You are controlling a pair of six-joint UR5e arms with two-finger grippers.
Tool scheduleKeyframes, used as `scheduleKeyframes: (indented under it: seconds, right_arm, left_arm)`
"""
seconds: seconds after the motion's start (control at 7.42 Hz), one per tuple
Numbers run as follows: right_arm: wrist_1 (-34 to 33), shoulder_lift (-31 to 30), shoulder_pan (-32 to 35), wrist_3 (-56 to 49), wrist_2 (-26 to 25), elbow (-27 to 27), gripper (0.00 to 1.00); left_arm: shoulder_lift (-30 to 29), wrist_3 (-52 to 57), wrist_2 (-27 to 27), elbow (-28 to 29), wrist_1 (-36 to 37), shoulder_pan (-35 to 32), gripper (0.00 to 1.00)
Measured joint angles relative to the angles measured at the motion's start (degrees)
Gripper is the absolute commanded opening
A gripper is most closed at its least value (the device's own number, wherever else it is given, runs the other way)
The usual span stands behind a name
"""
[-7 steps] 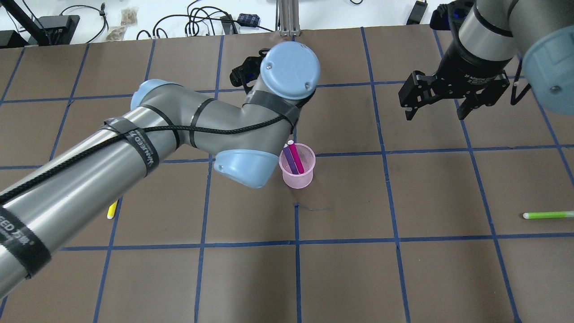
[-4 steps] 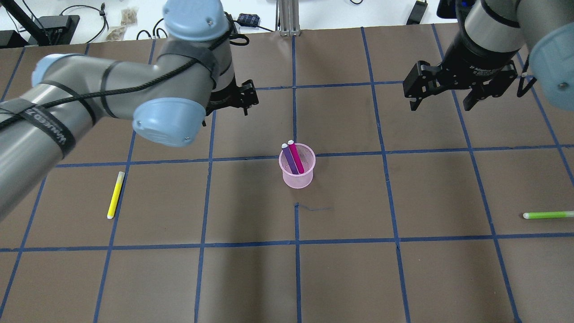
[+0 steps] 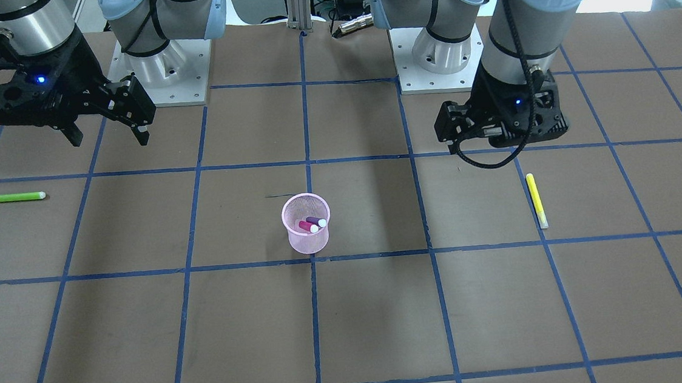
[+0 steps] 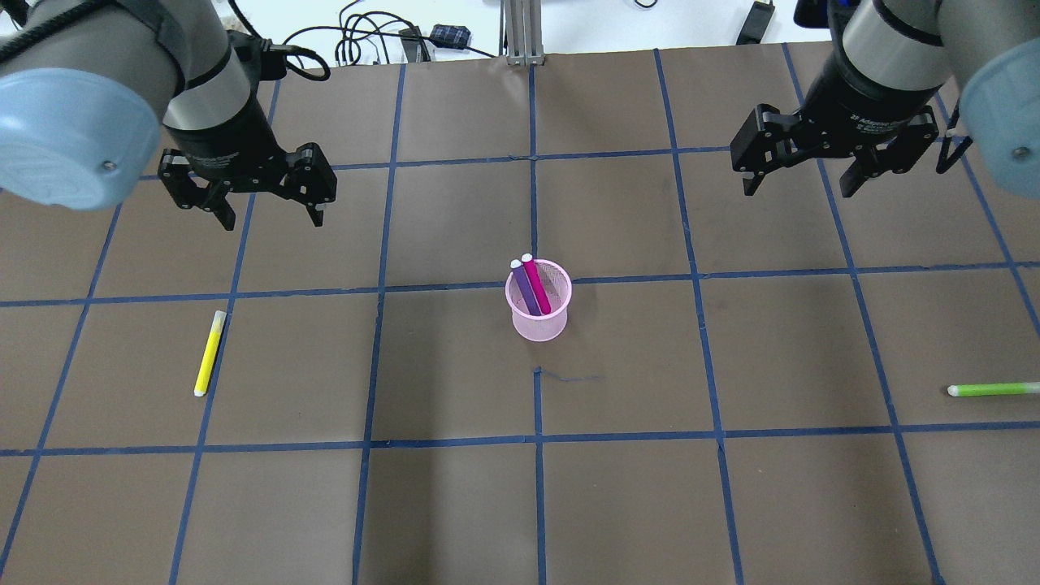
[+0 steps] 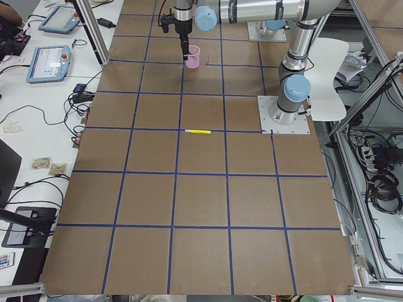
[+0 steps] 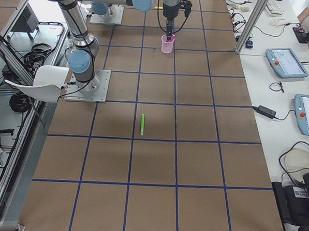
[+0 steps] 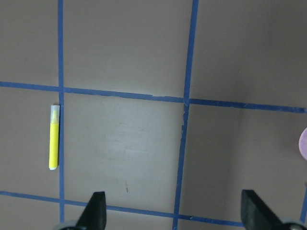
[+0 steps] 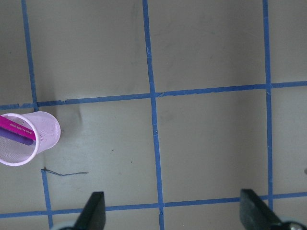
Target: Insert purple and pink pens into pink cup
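The pink mesh cup [image 4: 539, 318] stands upright at the table's middle. A purple pen [image 4: 525, 291] and a pink pen [image 4: 537, 286] stand side by side in it, leaning on its far rim. The front-facing view shows both in the cup [image 3: 307, 238]. My left gripper [image 4: 272, 218] is open and empty, well to the cup's left and farther back. My right gripper [image 4: 798, 191] is open and empty, well to the cup's right and farther back. The right wrist view shows the cup [image 8: 44, 129] at its left edge.
A yellow pen [image 4: 209, 353] lies on the table's left part, nearer than my left gripper, and shows in the left wrist view [image 7: 54, 137]. A green pen [image 4: 991, 390] lies near the right edge. Cables and boxes sit beyond the far edge.
My left arm has swung left, away from the cup, and its open gripper now hangs over the left part. My right gripper has barely moved. Both pens stay in the cup.
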Motion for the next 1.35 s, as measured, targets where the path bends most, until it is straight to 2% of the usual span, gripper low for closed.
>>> scheduleKeyframes:
  seconds: [0.4, 1.35]
  right_arm:
    - [0.0, 0.0, 0.0, 0.1, 0.2, 0.3, 1.0]
    - [0.0, -0.1, 0.1, 0.0, 0.7, 0.6, 1.0]
  left_arm:
    - [3.7, 3.2, -2.2, -0.3, -4.1, 2.2, 1.0]
    - [4.1, 2.9, -4.4, -1.0, -4.3, 3.4, 1.0]
